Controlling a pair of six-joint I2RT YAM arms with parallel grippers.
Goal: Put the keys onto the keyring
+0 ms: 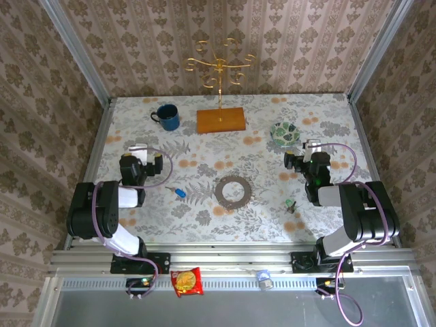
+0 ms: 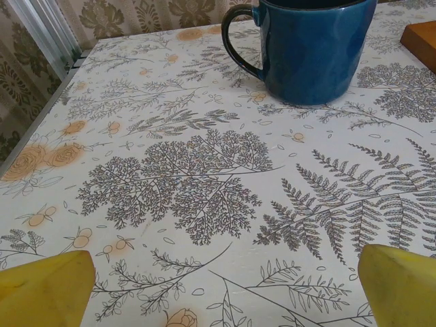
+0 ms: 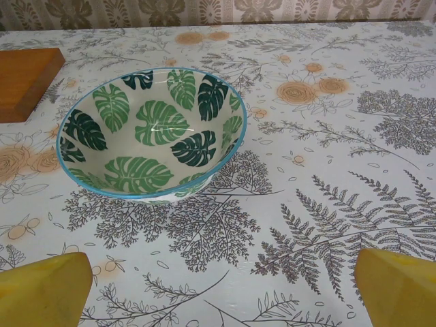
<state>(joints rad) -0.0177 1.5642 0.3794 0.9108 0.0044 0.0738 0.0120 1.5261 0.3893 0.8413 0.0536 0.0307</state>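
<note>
Keyring [image 1: 220, 193] sits in the middle of the tabletop [image 1: 272, 225]. One key [image 1: 179, 193] lies to its left, the other key [image 1: 291, 204] to its right, neither touching it. Along the far side: mug [image 2: 313, 48] left, stand [image 1: 221, 120] centre, bowl [image 3: 150, 129] right. Mug is straight ahead of my left jaws, bowl ahead of my right jaws. Snack packet [image 1: 186, 281] lies on the rail [image 1: 238, 259] in front, between my two bases.

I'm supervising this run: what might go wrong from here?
The tiny blue-headed metal key and greenish-headed key lie flat; a grasp may skid them away. The flat grey-brown ring also lies flat, so threading looks hard. The right gripper sits near the leaf-patterned bowl and may bump it.
</note>
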